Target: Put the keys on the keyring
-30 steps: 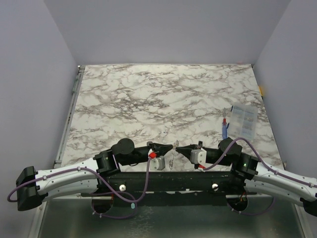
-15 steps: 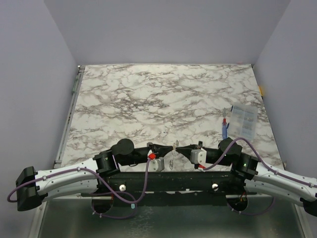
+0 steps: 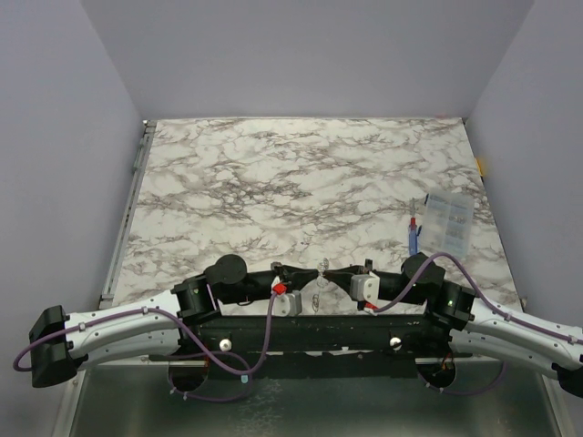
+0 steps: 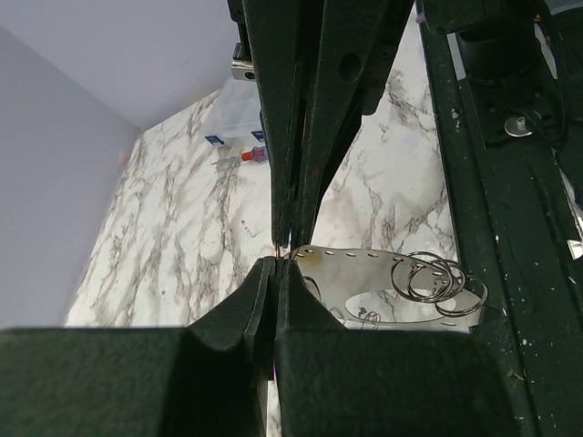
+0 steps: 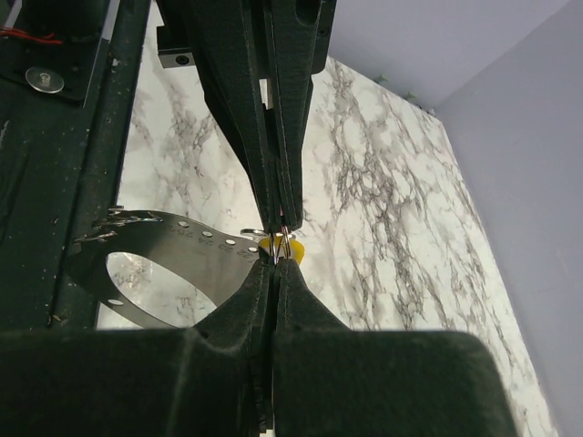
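My two grippers meet tip to tip just above the table's near edge. The left gripper [image 3: 314, 270] and the right gripper [image 3: 328, 272] are both shut. In the right wrist view the keyring [image 5: 281, 240], a thin double wire loop seen nearly edge-on, runs from the right gripper's [image 5: 275, 259] tips up into the left gripper's [image 5: 278, 220] tips. A small yellow-brass key [image 5: 294, 247] shows flat just behind the ring. I cannot tell whether it is threaded on. In the left wrist view only a thin coppery edge shows between the left gripper [image 4: 277, 261] and the right gripper's tips.
A grey metal disc [image 4: 364, 273] with a row of small holes lies under the grippers, with several loose wire rings [image 4: 437, 278] on it. A blue-and-red pen [image 3: 413, 235] and a clear plastic box [image 3: 446, 221] sit at the right. The black base rail [image 3: 310, 332] runs close below.
The two fingertips drew slightly closer together over the first half second. Since then neither arm has visibly moved.
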Tool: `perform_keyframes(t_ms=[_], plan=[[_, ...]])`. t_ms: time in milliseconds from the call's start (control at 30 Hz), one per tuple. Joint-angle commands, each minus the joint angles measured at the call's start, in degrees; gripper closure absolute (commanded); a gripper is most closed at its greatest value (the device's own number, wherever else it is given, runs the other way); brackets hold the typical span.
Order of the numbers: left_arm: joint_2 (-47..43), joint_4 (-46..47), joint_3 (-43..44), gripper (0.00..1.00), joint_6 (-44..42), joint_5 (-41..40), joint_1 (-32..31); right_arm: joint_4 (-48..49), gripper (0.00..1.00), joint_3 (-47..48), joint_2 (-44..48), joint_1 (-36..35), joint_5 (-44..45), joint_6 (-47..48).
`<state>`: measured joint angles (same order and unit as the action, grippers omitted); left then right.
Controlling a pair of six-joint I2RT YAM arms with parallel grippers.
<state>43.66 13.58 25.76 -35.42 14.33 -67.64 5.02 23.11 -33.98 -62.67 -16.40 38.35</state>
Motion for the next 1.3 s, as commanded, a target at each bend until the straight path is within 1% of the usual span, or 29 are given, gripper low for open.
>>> perform_keyframes(t_ms=[0, 400, 1033, 1267], plan=[[0.72, -0.05, 0.17, 1.0, -1.19, 3.37, -0.39, 2.28, 0.99, -0.53, 0.05, -0.34, -0.26, -0.8], [-0.14, -0.62, -0.25, 1.0, -2.27, 4.59, -0.38, 1.93, 0.99, -0.44, -0.74, -0.34, -0.47, -0.92], [-1.03, -6.1, 0.12, 1.0, -6.21, 6.45, -0.57, 1.49, 1.0, -0.35, 0.52, -0.35, 0.22, -0.63], [-0.92, -6.02, 0.13, 1.0, -6.6, 5.48, -0.65, 1.89, 0.99, -0.44, 0.46, -0.35, 0.18, -0.64]])
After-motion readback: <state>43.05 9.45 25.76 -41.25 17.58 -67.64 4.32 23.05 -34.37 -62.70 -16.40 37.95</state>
